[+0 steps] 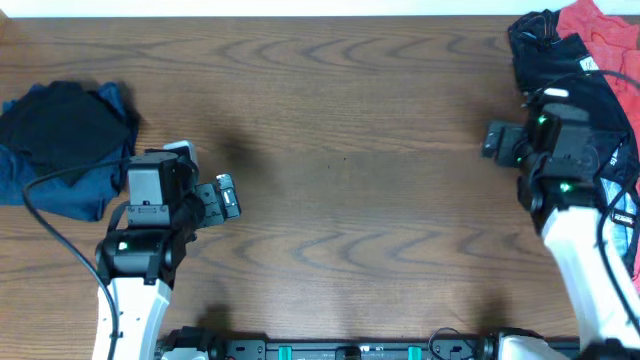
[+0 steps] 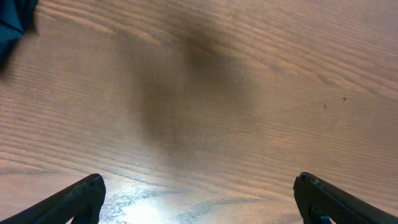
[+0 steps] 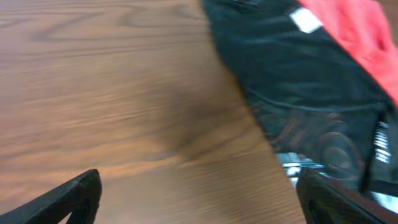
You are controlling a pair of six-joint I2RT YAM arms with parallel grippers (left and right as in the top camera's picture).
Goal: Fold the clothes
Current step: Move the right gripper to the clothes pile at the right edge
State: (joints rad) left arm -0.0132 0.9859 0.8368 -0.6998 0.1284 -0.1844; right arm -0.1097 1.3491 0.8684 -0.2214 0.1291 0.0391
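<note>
A black jersey (image 1: 560,70) lies crumpled at the table's far right, partly under my right arm. It shows in the right wrist view (image 3: 292,68) as dark cloth with a white label. A coral-red shirt (image 1: 605,35) lies beside it at the right corner, also in the right wrist view (image 3: 354,28). My right gripper (image 1: 497,140) is open and empty, just left of the jersey; its jaws (image 3: 199,193) hang over bare wood by the jersey's edge. My left gripper (image 1: 225,197) is open and empty over bare wood (image 2: 199,199).
A heap of dark blue and black clothes (image 1: 65,140) lies at the left edge, its corner in the left wrist view (image 2: 15,22). The wooden table (image 1: 350,150) spans the middle. Cables run along both arms.
</note>
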